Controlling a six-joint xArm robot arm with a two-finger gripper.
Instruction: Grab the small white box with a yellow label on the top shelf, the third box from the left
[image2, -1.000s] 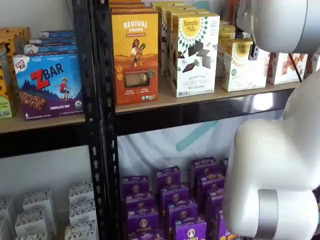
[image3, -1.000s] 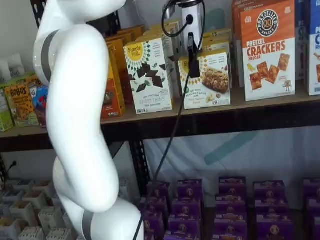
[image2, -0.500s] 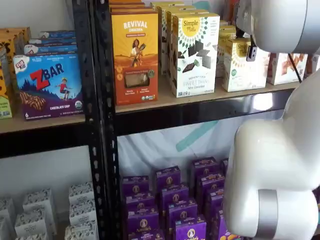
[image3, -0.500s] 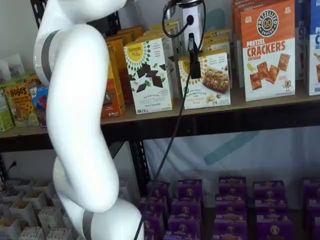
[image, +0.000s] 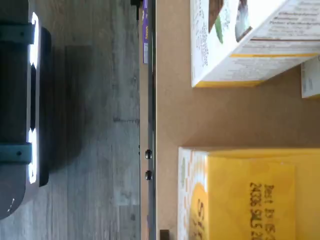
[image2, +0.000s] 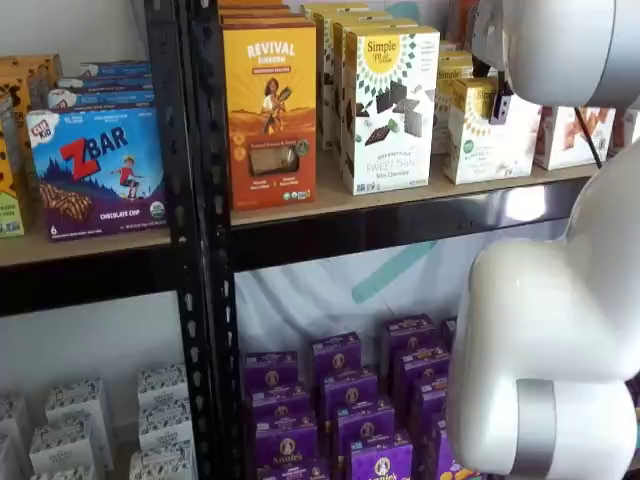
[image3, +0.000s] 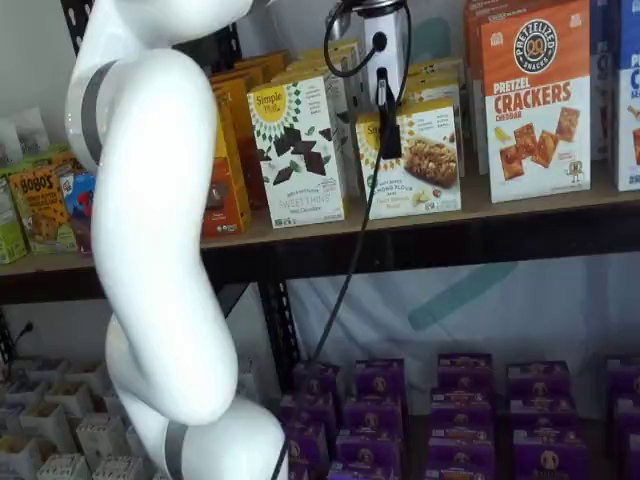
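Observation:
The small white box (image2: 484, 135) stands on the top shelf (image2: 330, 200), right of a taller white Simple Mills box; it shows in both shelf views (image3: 415, 160). My gripper (image3: 386, 120) hangs right at the box's upper front. Only a black finger shows, side-on, against the box face, so no gap can be judged. In a shelf view the finger (image2: 500, 103) lies over the box's top right part. The wrist view shows the box's mustard-yellow face (image: 250, 195) close below the camera on the tan board (image: 170, 115).
An orange Revival box (image2: 270, 110) and the taller Simple Mills box (image2: 390, 105) stand left of the target. Pretzel Crackers boxes (image3: 535, 100) stand to its right. Purple boxes (image2: 345, 400) fill the lower level. My white arm (image2: 550, 350) covers the right side.
The gripper finger has hardly moved over the small white box's front. The box has turned slightly.

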